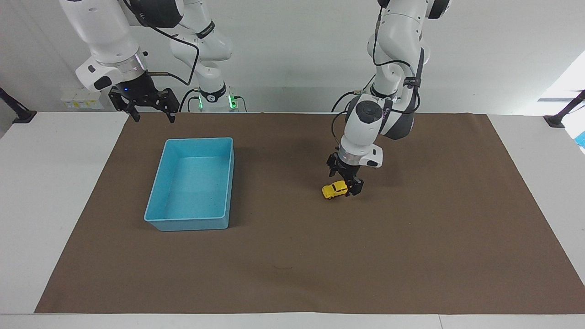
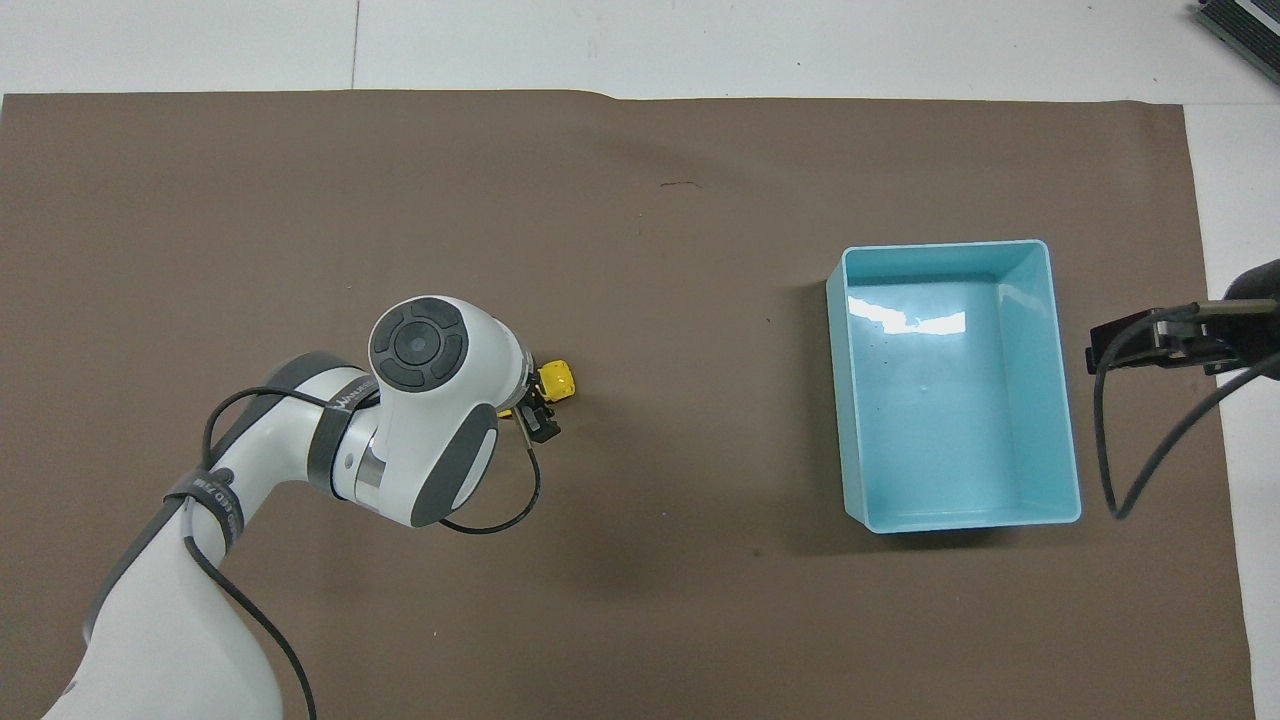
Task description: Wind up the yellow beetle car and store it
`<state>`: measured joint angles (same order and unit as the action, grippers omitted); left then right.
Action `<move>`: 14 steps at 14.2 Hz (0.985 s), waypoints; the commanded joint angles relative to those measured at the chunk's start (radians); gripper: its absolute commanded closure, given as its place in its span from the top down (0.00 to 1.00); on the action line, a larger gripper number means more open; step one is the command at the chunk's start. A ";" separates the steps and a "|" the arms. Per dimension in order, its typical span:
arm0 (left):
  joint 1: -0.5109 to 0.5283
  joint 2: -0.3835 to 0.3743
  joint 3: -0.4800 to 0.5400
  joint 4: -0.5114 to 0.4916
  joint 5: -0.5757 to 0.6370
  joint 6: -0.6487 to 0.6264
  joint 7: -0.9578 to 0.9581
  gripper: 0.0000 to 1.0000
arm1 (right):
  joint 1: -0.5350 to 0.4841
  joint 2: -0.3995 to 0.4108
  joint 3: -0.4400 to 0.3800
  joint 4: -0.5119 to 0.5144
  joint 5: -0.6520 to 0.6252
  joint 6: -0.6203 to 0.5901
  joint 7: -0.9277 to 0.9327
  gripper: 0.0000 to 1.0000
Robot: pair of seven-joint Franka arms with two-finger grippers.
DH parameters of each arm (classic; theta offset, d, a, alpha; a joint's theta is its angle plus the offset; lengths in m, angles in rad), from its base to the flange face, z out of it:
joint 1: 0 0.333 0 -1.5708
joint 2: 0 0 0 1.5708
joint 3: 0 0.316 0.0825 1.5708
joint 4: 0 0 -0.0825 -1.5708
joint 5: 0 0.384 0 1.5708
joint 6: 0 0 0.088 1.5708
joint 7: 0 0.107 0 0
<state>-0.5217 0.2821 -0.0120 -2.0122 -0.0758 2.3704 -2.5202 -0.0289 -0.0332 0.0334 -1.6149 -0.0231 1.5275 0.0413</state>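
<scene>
The yellow beetle car stands on the brown mat, well toward the left arm's end from the blue bin. My left gripper is down at the car, open, its fingers on either side of the car's end that points to the left arm's end. In the overhead view the left arm hides most of the car, and only one finger of the left gripper shows. My right gripper is open and empty, waiting in the air over the mat's edge next to the bin.
The brown mat covers most of the white table. The blue bin is empty. A cable hangs from the right gripper beside the bin.
</scene>
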 commanded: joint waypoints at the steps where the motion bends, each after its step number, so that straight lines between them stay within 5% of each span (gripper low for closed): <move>1: -0.035 0.009 0.021 -0.025 -0.009 0.032 0.020 1.00 | -0.011 -0.019 0.005 -0.017 0.015 0.010 -0.006 1.00; 3: -0.035 0.009 0.023 -0.025 -0.006 0.032 0.029 1.00 | -0.011 -0.019 0.005 -0.017 0.015 0.010 -0.006 1.00; 4: -0.035 0.009 0.021 -0.025 -0.006 0.032 0.050 0.90 | -0.011 -0.019 0.005 -0.017 0.015 0.010 -0.006 1.00; 6: -0.035 0.008 0.021 -0.026 -0.006 0.030 0.083 0.00 | -0.012 -0.019 0.005 -0.017 0.015 0.010 -0.006 1.00; 14: -0.020 -0.009 0.021 -0.082 -0.007 0.032 0.253 0.00 | -0.011 -0.019 0.005 -0.017 0.015 0.010 -0.006 1.00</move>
<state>-0.5336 0.2952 -0.0073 -2.0279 -0.0754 2.3819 -2.3351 -0.0290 -0.0332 0.0334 -1.6149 -0.0231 1.5275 0.0413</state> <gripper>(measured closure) 0.551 0.000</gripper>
